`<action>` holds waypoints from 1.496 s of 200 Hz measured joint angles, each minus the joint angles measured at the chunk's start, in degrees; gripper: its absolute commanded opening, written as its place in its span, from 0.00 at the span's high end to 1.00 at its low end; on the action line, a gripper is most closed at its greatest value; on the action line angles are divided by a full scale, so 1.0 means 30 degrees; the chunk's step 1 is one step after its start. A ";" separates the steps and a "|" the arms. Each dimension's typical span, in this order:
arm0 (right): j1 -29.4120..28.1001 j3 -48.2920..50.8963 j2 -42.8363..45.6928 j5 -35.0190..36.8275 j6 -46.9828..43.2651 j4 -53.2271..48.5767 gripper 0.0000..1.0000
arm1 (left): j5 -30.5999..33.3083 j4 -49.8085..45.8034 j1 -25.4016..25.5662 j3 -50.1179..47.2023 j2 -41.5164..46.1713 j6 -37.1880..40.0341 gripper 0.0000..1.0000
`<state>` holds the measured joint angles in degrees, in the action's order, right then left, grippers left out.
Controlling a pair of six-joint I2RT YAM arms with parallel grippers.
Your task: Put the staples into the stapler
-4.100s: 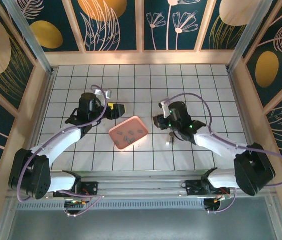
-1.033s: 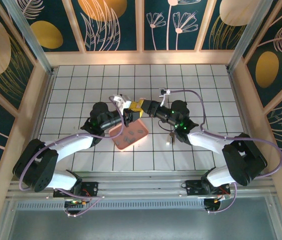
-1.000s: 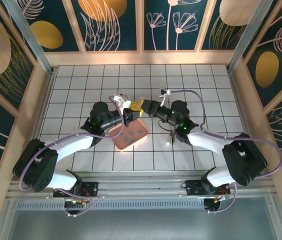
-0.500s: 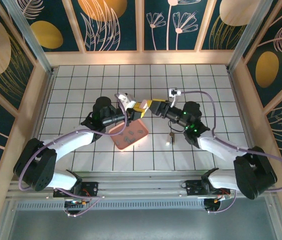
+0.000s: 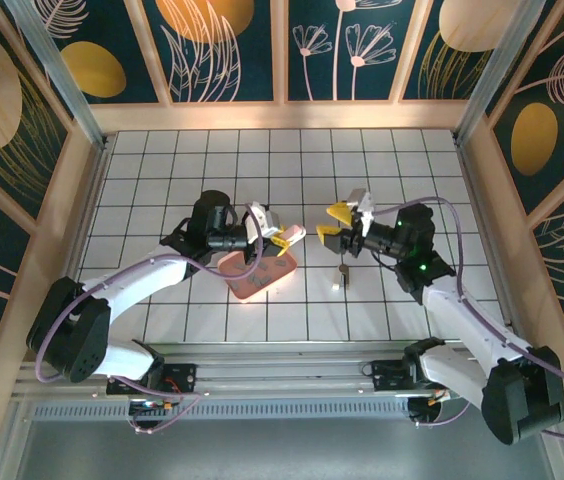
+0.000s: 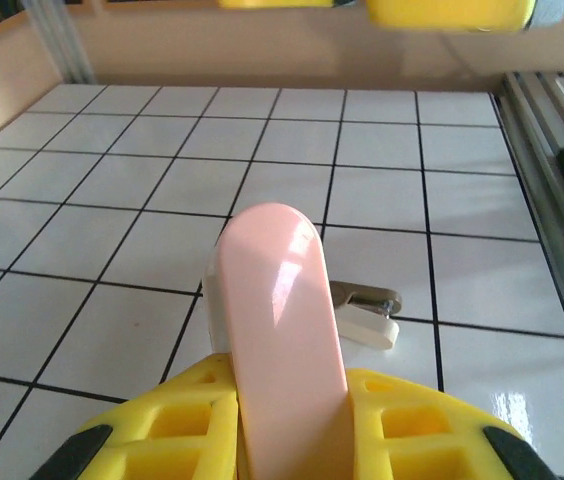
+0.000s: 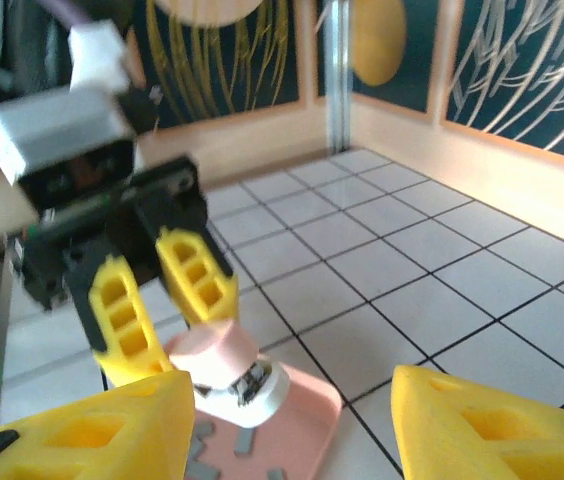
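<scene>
Left gripper in the top view is clamped on the stapler, holding it off the table at the far right edge of the pink tray. The stapler's rounded free end points toward the right arm. Staples lie loose in the tray as several dark slivers. Right gripper sits just right of the stapler, not touching it, yellow fingers spread with nothing between them. A small white-and-metal piece lies on a tile near the right arm, apart from the tray. Left wrist view: left gripper has both yellow fingers pressed against the sides of the stapler, which sticks out forward as a pale pink oblong with a rounded tip. The white-and-metal piece shows on the tiles just past it, and yellow finger parts of the other arm cross the top edge. Right wrist view: right gripper is wide open and empty, its own fingers at the bottom corners. Across from it the left gripper pinches the stapler, its white underside facing down, above the tray. A few staples are visible there, blurred.
</scene>
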<state>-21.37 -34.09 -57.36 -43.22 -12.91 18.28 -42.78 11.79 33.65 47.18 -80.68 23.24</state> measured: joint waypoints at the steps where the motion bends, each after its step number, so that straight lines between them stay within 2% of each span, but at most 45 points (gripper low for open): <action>1: -0.0015 -0.0022 0.0000 -0.0036 -0.0291 -0.0182 0.43 | -0.0029 -0.0029 0.0000 0.0007 0.0007 0.0051 1.00; 26: -0.0437 -0.0816 -0.0670 -0.0299 -0.4787 -0.3177 0.42 | -0.0517 -0.1049 0.0000 0.0175 0.0022 0.2018 1.00; 48: -0.1013 -0.1654 -0.1654 -0.0401 -0.7526 -0.4911 0.42 | -0.0685 -0.1698 0.0000 0.0211 0.0022 0.3351 1.00; 114: -0.1537 -0.3220 -0.4095 -0.1209 -1.1511 -0.6900 0.43 | -0.1705 -0.3053 0.0000 0.0984 0.0022 0.5552 1.00; 172: -0.1836 -0.4262 -0.5450 -0.2820 -1.3282 -0.7817 0.51 | -0.2098 -0.3177 0.0000 0.1035 0.0022 0.5756 1.00; 209: -0.1916 -0.4284 -0.5617 -0.3220 -1.3879 -0.8145 0.68 | -0.2208 -0.3242 0.0000 0.1064 0.0015 0.5756 1.00; 239: -0.1916 -0.4328 -0.5617 -0.3235 -1.4098 -0.8473 0.71 | -0.2346 -0.3388 0.0000 0.1064 -0.0044 0.5756 1.00; 266: -0.1909 -0.4379 -0.5617 -0.3264 -1.4105 -0.8692 0.68 | -0.2521 -0.3395 0.0000 0.1086 -0.0146 0.5741 1.00; 299: -0.1894 -0.4430 -0.5617 -0.3264 -1.4105 -0.8845 0.78 | -0.2608 -0.3439 -0.0036 0.1107 -0.0197 0.5741 1.00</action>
<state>-27.05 -47.37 -74.22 -53.01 -55.22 -8.25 -50.61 1.48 33.54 50.50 -81.28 40.47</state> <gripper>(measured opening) 0.261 0.200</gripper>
